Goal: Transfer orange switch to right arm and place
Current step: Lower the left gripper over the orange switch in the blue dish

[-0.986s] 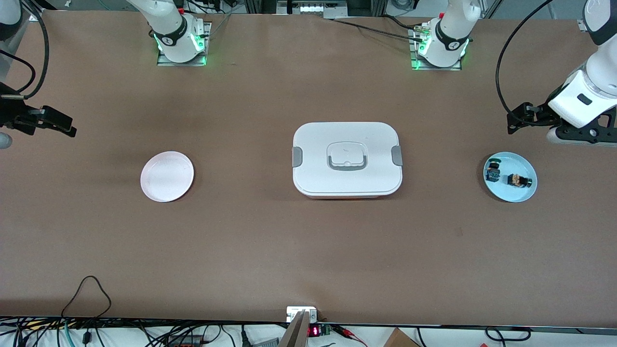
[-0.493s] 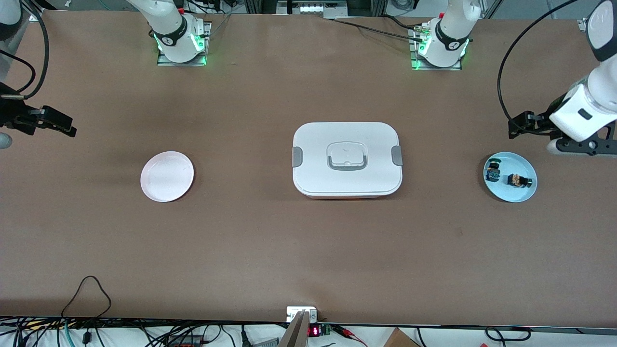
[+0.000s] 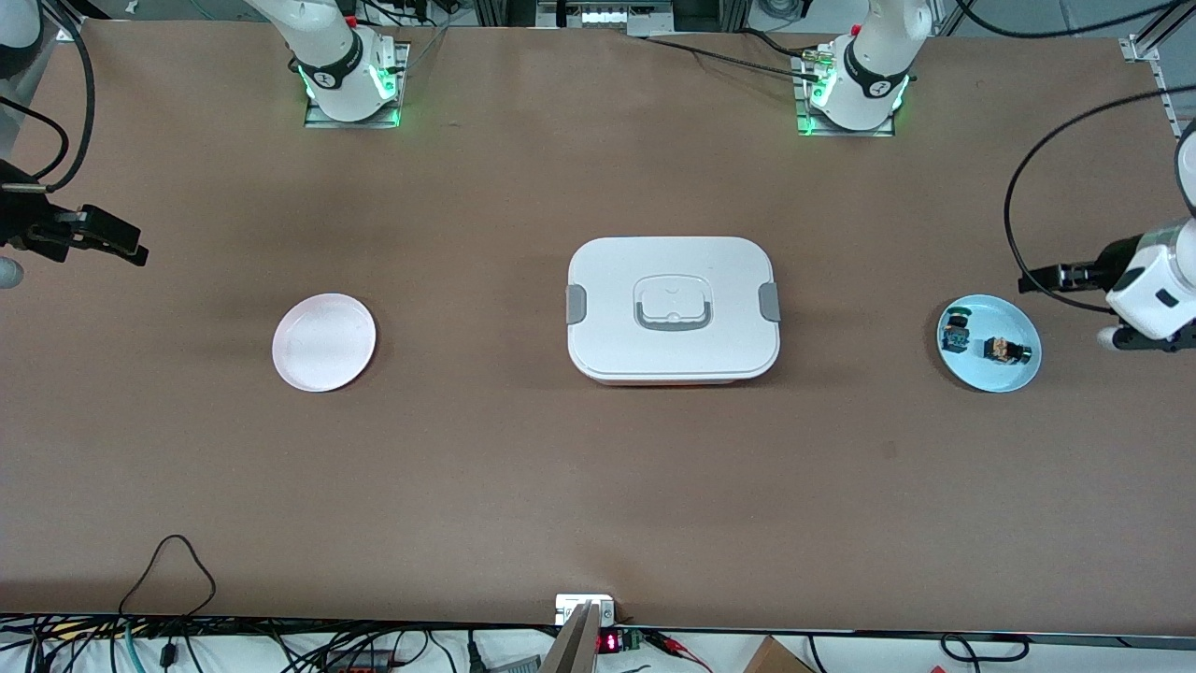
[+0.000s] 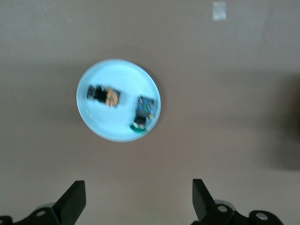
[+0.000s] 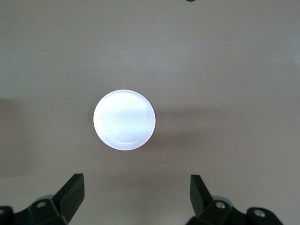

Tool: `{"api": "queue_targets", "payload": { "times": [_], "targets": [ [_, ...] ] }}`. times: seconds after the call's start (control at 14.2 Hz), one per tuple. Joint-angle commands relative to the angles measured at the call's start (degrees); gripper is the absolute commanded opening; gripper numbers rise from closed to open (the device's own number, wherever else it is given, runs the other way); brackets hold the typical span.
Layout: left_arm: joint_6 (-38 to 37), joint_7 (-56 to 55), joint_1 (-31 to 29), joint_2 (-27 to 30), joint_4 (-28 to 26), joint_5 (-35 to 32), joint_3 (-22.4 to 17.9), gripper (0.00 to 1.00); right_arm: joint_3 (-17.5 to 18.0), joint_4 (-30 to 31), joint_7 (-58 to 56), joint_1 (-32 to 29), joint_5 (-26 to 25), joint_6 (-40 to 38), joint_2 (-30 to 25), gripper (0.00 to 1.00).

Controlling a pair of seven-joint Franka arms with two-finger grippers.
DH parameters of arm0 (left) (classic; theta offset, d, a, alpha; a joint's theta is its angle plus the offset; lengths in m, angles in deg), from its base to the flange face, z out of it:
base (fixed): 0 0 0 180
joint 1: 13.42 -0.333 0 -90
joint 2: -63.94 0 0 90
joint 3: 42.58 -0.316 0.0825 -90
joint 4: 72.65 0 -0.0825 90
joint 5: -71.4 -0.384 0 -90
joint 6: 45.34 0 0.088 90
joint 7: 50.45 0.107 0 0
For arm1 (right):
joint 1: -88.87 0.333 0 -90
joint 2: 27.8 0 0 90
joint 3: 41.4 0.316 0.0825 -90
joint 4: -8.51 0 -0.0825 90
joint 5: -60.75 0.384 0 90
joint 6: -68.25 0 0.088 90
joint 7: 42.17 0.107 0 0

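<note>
Brown table (image 3: 598, 467) | orange switch (image 4: 104, 95) well apart from open left gripper (image 4: 136, 201)

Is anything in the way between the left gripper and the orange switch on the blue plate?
Nothing visible blocks it. The orange switch lies exposed on the blue plate, apart from the green-capped switch beside it. The left gripper is open, up in the air beside the plate at the left arm's end of the table.

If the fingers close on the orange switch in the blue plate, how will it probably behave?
The orange switch looks small and rigid, so probably light and stiff. It lies on its side in the smooth blue plate, so it may slide or turn if nudged. The green-capped switch lies apart from it, leaving some room for the fingers.
</note>
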Motion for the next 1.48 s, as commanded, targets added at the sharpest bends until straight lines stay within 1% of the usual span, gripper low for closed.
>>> {"api": "queue_targets", "payload": {
  "times": [0.0,0.07,0.21,0.35,0.42,0.56,0.92,1.06,1.34,1.41],
  "targets": [
    [9.99,4.68,-1.55,-0.21,-5.88,-0.87,0.17,1.0,-0.07,-0.49,0.6,0.09,0.33,-0.92,-0.37,1.0],
    [14.9,6.79,-2.34,-0.21,-8.52,-0.87,0.25,1.0,-0.07,-0.49,0.6,0.09,0.33,-0.92,-0.37,1.0],
    [27.11,12.41,-4.62,-0.3,-14.84,-0.87,0.25,1.0,-0.07,-0.49,0.6,0.09,0.33,-0.92,-0.37,1.0],
    [36.88,14.8,-5.25,-1.0,-20.03,-0.87,0.25,1.0,-0.07,-0.49,0.6,0.09,0.33,-0.92,-0.37,1.0],
    [42.06,15.76,-5.95,-2.31,-22.14,-0.87,0.25,1.0,-0.07,-0.49,0.6,0.09,0.33,-0.92,-0.37,1.0],
    [50.25,17.52,-7.44,-5.64,-24.26,-0.87,0.34,1.0,0.01,-0.49,0.6,0.09,0.24,-0.92,-0.37,1.0],
    [58.27,21.83,-9.73,-9.78,-26.55,-0.87,0.43,1.0,0.01,-0.49,0.51,0.18,0.24,-0.92,-0.28,1.0],
    [59.25,22.19,-9.73,-10.23,-27.79,-0.87,0.43,1.0,0.01,-0.49,0.51,0.18,0.24,-0.92,-0.2,1.0],
    [59.6,25.35,-10.17,-11.37,-27.7,-0.87,0.43,1.0,0.01,-0.49,0.51,0.18,0.33,-0.92,-0.11,1.0],
    [61.17,25.79,-10.61,-11.98,-27.79,-0.87,0.43,1.0,0.01,-0.49,0.51,0.18,0.33,-1.01,-0.11,1.0]
  ]
}}
